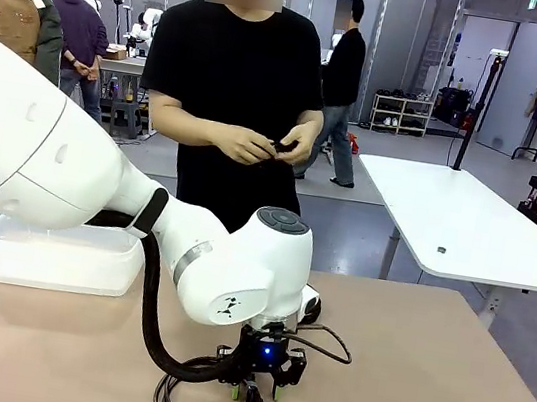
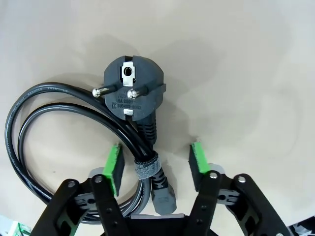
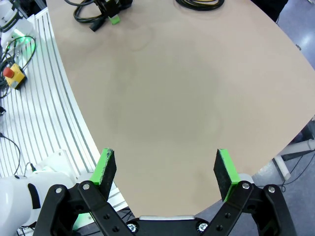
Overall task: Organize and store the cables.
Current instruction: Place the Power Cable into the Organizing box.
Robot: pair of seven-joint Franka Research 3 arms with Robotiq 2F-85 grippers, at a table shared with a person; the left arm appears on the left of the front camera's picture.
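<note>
The left arm is reaching straight down at the desk (image 2: 246, 73), its left fingers (image 2: 114, 167) standing partly spread astride the strapped neck of the coiled power cable (image 2: 134, 98) lying there, not clamping it. The right fingers (image 3: 106, 169) are hanging wide apart over bare desk.

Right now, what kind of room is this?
Probably a robot lab or workshop: a white robot arm over a tan table, a bundled power cable, and another white worktable behind.
</note>
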